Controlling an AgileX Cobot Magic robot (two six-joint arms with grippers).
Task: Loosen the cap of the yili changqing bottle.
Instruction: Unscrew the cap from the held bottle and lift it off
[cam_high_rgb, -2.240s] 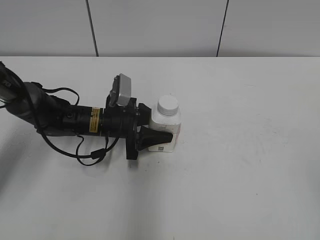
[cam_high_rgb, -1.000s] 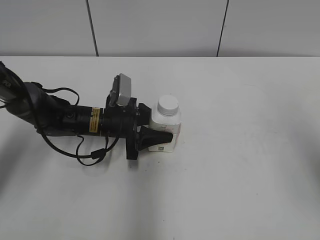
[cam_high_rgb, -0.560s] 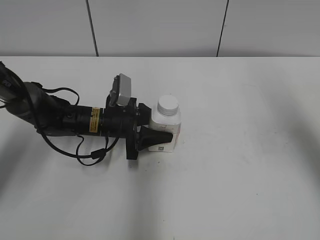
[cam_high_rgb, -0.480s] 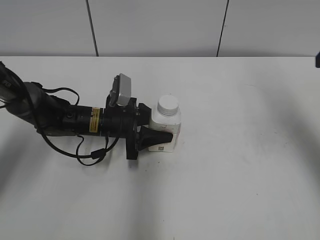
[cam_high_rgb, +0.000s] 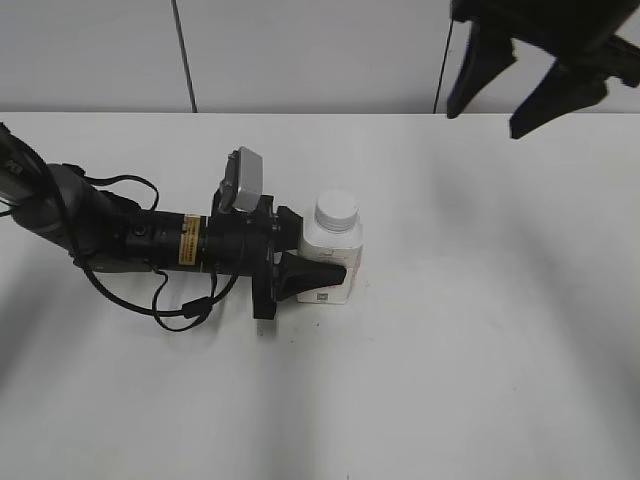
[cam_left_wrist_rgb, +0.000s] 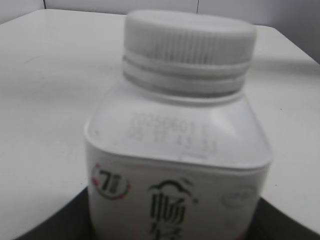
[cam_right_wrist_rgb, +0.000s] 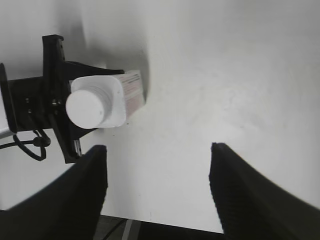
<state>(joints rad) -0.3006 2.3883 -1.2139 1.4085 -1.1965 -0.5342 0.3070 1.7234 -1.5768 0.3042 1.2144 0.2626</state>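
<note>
The yili changqing bottle (cam_high_rgb: 335, 262) is small, white and squarish, and stands upright on the white table. Its white cap (cam_high_rgb: 336, 210) sits on the neck. My left gripper (cam_high_rgb: 318, 252) reaches in from the left and is shut on the bottle's body below the cap. The left wrist view shows the bottle (cam_left_wrist_rgb: 180, 165) and ribbed cap (cam_left_wrist_rgb: 189, 45) close up, with dark jaws (cam_left_wrist_rgb: 170, 232) at either lower side. My right gripper (cam_high_rgb: 488, 120) is open and empty, high above the table at the top right, far from the cap. The right wrist view looks down between the open fingers (cam_right_wrist_rgb: 157, 165) at the bottle (cam_right_wrist_rgb: 131, 90) and cap (cam_right_wrist_rgb: 86, 108).
The white table (cam_high_rgb: 480, 330) stretches around the bottle. The left arm with its black cables (cam_high_rgb: 130, 245) lies low across the table's left side. A grey panelled wall (cam_high_rgb: 300, 50) stands behind. The table's front edge (cam_right_wrist_rgb: 165, 227) shows in the right wrist view.
My right gripper has come into the exterior view at the top right, open. The left gripper and the bottle have not moved.
</note>
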